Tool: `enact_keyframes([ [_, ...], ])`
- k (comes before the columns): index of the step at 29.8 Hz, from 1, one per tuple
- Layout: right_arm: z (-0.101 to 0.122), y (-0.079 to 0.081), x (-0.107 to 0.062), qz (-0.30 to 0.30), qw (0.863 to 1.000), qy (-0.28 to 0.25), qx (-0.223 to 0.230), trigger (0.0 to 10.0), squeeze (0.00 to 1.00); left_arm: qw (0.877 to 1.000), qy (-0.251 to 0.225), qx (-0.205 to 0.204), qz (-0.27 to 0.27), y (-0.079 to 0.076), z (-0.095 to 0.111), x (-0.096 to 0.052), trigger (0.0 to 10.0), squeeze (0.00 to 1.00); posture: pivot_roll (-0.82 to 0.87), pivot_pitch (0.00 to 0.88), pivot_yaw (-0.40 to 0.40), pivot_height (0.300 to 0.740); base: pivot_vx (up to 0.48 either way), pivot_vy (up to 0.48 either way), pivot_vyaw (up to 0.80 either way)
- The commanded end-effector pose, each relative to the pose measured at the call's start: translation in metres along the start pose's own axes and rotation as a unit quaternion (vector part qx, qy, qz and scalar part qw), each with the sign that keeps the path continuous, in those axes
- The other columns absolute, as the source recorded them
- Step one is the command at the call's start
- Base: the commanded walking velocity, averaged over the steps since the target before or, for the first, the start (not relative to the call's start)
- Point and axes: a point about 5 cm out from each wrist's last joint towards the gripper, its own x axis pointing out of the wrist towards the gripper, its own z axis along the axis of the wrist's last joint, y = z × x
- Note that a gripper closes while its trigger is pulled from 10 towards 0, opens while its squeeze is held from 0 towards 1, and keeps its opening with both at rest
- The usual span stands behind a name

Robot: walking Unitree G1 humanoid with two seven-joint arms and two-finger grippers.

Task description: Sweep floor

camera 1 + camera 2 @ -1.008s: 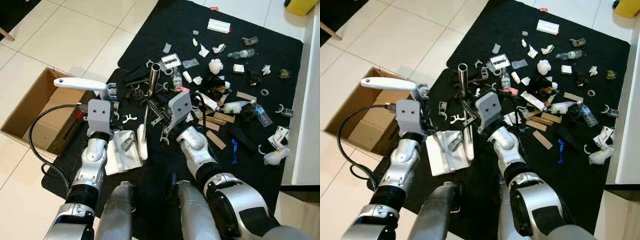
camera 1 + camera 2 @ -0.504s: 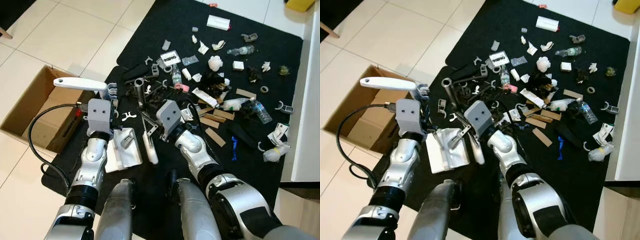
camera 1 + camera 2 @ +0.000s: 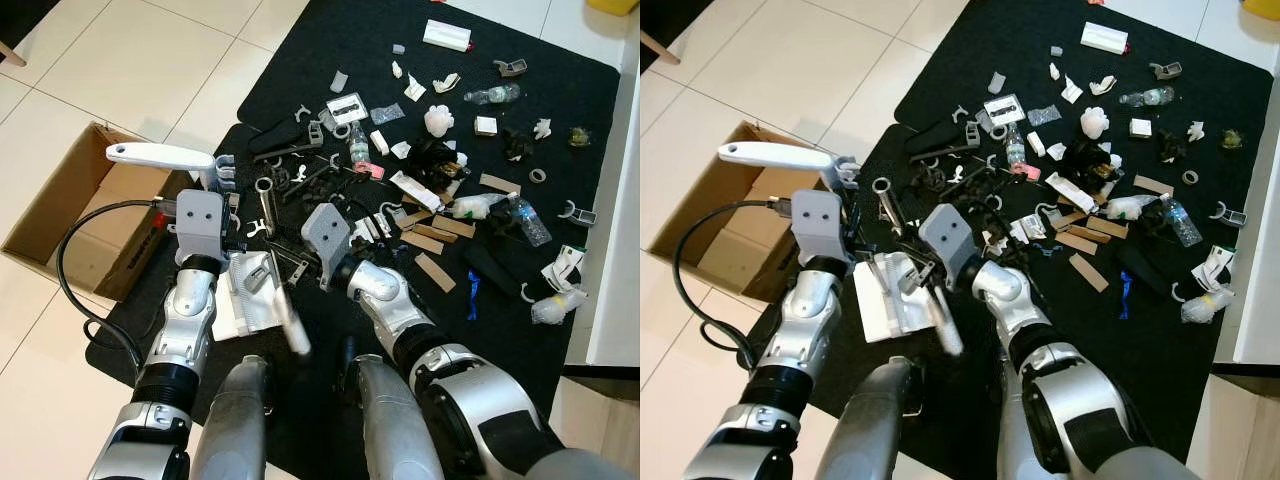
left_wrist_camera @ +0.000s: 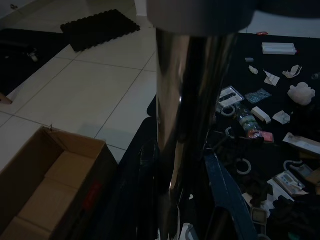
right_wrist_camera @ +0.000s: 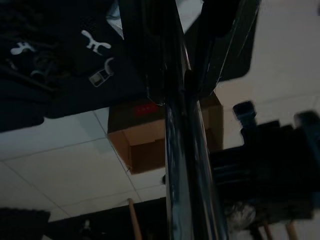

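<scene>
In the right gripper, metal broom handle (image 3: 272,245)

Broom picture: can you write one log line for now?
left gripper: holds dustpan | right gripper: holds broom beside dustpan | litter: scattered on black mat

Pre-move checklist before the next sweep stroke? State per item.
1. Left gripper closed on dustpan pole: ok.
2. Right gripper closed on broom handle: ok.
3. Dustpan tray lying on the black mat: ok.
4. Broom head touching the mat: cannot tell, blurred.
5. Litter gathered: not ok, scattered across the mat.
6. Black cable loops beside the left arm; snag-free: cannot tell.
</scene>
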Motion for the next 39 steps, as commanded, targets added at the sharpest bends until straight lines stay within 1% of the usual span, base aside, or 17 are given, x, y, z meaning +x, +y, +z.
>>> enact_keyframes([
  [1,-0.004,0.002,0.0,-0.013,0.998,-0.007,0.055,10.0,0.0,1.0,0.028,-0.003,0.0,-0.003,-0.013,-0.007,10.0,0.0,0.15,0.367,-0.036,0.74,0.0,0.0,0.0],
  [4,0.001,-0.005,0.002,-0.051,0.99,-0.038,0.124,10.0,0.0,1.0,0.029,-0.003,0.0,-0.003,-0.013,-0.006,10.0,0.0,0.14,0.362,-0.036,0.74,0.0,0.0,0.0],
  [5,0.001,-0.005,0.002,-0.051,0.99,-0.038,0.124,10.0,0.0,1.0,0.029,-0.003,0.0,-0.003,-0.013,-0.006,10.0,0.0,0.14,0.362,-0.036,0.74,0.0,0.0,0.0],
  [8,0.006,-0.019,0.0,-0.114,0.981,-0.052,0.148,10.0,0.0,1.0,0.028,-0.003,0.0,-0.004,-0.013,-0.004,10.0,0.0,0.14,0.358,-0.036,0.74,0.0,0.0,0.0],
  [10,0.009,-0.03,-0.003,-0.155,0.977,-0.054,0.136,10.0,0.0,1.0,0.027,-0.003,0.0,-0.004,-0.012,-0.003,10.0,0.0,0.14,0.35,-0.037,0.74,0.0,0.0,0.0],
  [12,0.02,-0.043,-0.007,-0.208,0.971,-0.074,0.088,10.0,0.0,1.0,0.026,-0.003,-0.001,-0.004,-0.012,-0.002,10.0,0.0,0.14,0.346,-0.038,0.74,0.0,0.0,0.0],
  [13,0.03,-0.051,-0.01,-0.24,0.964,-0.1,0.063,10.0,0.0,1.0,0.025,-0.002,-0.001,-0.004,-0.011,-0.002,10.0,0.0,0.14,0.343,-0.037,0.74,0.0,0.0,0.0],
  [15,0.035,-0.053,-0.011,-0.25,0.96,-0.114,0.052,10.0,0.0,1.0,0.025,-0.002,-0.001,-0.004,-0.011,-0.001,10.0,0.0,0.14,0.341,-0.036,0.74,0.0,0.0,0.0],
  [18,0.043,-0.054,-0.011,-0.244,0.956,-0.152,0.054,10.0,0.0,1.0,0.024,-0.002,-0.001,-0.004,-0.011,-0.001,10.0,0.0,0.15,0.339,-0.036,0.74,0.0,0.0,0.0],
  [19,0.052,-0.056,-0.013,-0.244,0.949,-0.19,0.052,10.0,0.0,1.0,0.023,-0.001,-0.001,-0.003,-0.011,-0.001,10.0,0.0,0.15,0.336,-0.033,0.74,0.0,0.0,0.0],
  [21,0.057,-0.056,-0.013,-0.236,0.951,-0.198,0.034,10.0,0.0,1.0,0.022,0.0,-0.001,-0.003,-0.01,-0.001,10.0,0.0,0.15,0.335,-0.032,0.74,0.0,0.0,0.0],
  [24,0.057,-0.053,-0.01,-0.217,0.957,-0.192,0.024,10.0,0.0,1.0,0.022,0.0,-0.001,-0.002,-0.01,0.0,10.0,0.0,0.15,0.335,-0.032,0.74,0.0,0.0,0.0],
  [31,0.039,-0.03,-0.002,-0.182,0.967,-0.17,0.046,10.0,0.0,1.0,0.02,0.001,-0.001,-0.001,-0.01,-0.001,10.0,0.0,0.16,0.339,-0.031,0.74,0.0,0.0,0.0],
  [32,0.031,-0.022,-0.001,-0.176,0.972,-0.153,0.04,10.0,0.0,1.0,0.02,0.002,-0.001,-0.001,-0.011,-0.003,10.0,0.0,0.16,0.342,-0.028,0.74,0.0,0.0,0.0],
  [34,0.029,-0.019,-0.001,-0.175,0.973,-0.147,0.032,10.0,0.0,1.0,0.021,0.002,-0.001,-0.001,-0.011,-0.003,10.0,0.0,0.17,0.343,-0.027,0.74,0.0,0.0,0.0],
  [35,0.03,-0.018,-0.002,-0.17,0.974,-0.147,0.008,10.0,0.0,1.0,0.021,0.003,-0.001,-0.001,-0.011,-0.003,10.0,0.0,0.17,0.344,-0.025,0.74,0.0,0.0,0.0],
  [39,0.041,-0.024,-0.003,-0.181,0.969,-0.162,-0.039,10.0,0.0,1.0,0.02,0.004,-0.002,0.0,-0.01,-0.003,10.0,0.0,0.17,0.347,-0.024,0.74,0.0,0.0,0.0],
])
